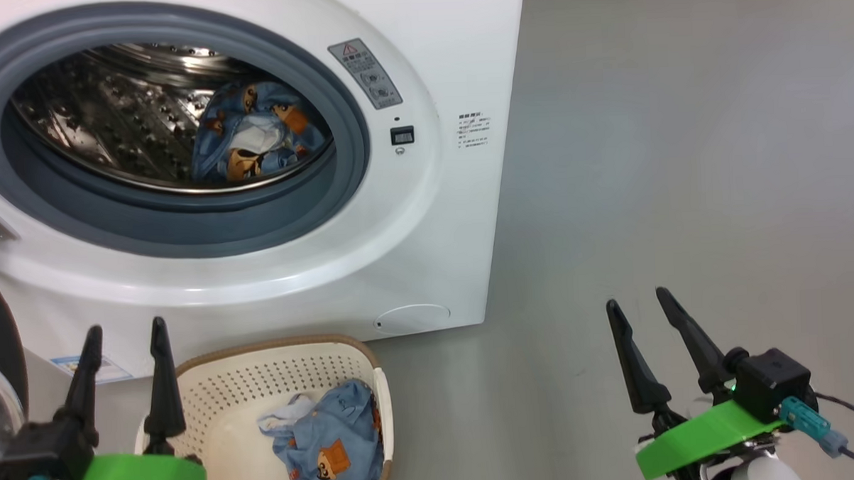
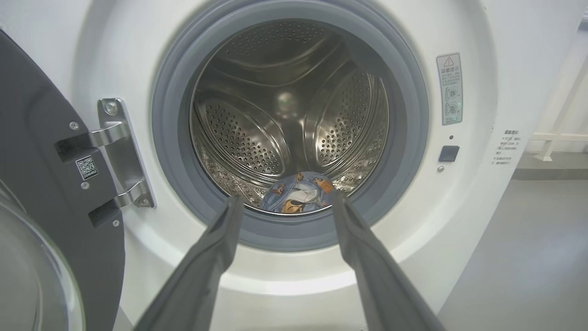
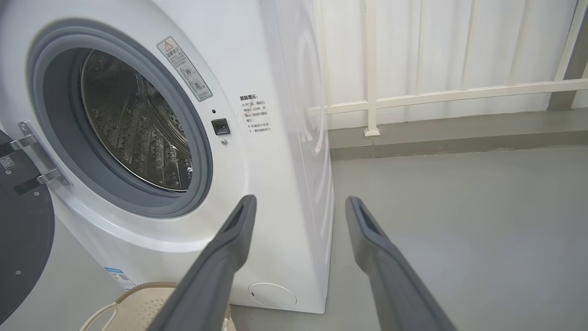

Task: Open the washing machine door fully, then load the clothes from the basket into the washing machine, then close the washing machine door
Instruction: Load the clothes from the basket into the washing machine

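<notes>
Grey floor [image 1: 681, 188] fronts the washing machine [image 1: 455, 218], its door [image 2: 32, 151] swung open. Left gripper [image 1: 126, 326] by the basket [image 1: 261, 377] and right gripper [image 1: 634, 297] over the floor point forward, jaws spread wide, empty. Clothes [image 1: 256, 132] lie in the drum [image 1: 110, 116] and in the basket.

Grey floor [image 1: 680, 153] under washing machine [image 1: 462, 217], basket [image 1: 261, 377]

Smooth, glossy white panels on the washing machine [image 1: 462, 217]. Polished, perforated steel in the drum [image 2: 248, 142], ringed by a matt grey rubber seal [image 2: 406, 151]. Bright metal hinge [image 2: 117, 151] on the matt dark inner face of the washing machine door [image 2: 36, 115]. Soft printed cloth for the clothes [image 1: 334, 435]. Matt, perforated cream plastic in the basket [image 1: 247, 388], with woven-look brown rim. Smooth matt grey floor [image 1: 680, 153].
</notes>
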Controlling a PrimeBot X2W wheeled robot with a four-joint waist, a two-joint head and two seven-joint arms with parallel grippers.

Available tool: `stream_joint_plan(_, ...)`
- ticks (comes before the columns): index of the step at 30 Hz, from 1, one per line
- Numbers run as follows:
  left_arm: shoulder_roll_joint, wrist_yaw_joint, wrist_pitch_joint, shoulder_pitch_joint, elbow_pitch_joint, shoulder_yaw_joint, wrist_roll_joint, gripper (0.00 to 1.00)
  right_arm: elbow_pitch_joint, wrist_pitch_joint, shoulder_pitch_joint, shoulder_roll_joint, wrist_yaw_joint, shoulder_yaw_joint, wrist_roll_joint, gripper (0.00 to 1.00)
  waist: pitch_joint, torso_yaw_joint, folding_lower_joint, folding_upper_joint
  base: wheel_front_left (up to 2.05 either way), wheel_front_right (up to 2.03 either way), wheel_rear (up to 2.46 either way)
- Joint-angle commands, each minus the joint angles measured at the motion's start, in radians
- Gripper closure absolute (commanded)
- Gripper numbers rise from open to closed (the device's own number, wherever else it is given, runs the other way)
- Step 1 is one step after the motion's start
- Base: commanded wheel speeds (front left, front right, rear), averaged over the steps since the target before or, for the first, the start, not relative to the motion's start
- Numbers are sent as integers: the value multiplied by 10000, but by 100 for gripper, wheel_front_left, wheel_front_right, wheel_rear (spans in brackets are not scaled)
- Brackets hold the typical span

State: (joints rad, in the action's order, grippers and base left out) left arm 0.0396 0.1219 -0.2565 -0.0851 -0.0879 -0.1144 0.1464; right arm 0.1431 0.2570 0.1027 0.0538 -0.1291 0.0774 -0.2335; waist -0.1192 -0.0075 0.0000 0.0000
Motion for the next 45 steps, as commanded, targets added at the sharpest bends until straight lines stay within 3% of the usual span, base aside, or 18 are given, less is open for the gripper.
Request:
stream_joint_plan(1, 123, -53, -53, -27, 357, -339, -15, 0, -275, 48, -33, -36, -16, 179, 76, 0, 83, -22, 0, 0, 0, 0, 0)
stream_joint_plan(6, 111, -131, -53, 569, 507, -84, 29, 0, -349, 48, -199, -36, -16, 49, 130, 0, 234, 11, 0, 0, 0, 0, 0)
stream_joint_plan(12, 109, -559, -53, 1214, 746, 289, 344, 0, -402, 48, -334, -36, -16, -34, 175, 0, 369, 72, 0, 0, 0, 0, 0)
stream_joint_plan(26, 107, -849, -53, 1604, 989, 527, 575, 0, -509, 48, -351, -36, -16, -181, 134, 0, 195, 281, 0, 0, 0, 0, 0)
stream_joint_plan(45, 107, -778, -53, 1562, 832, 569, 679, 0, -462, 48, -384, -36, -16, -245, 45, 0, 249, 283, 0, 0, 0, 0, 0)
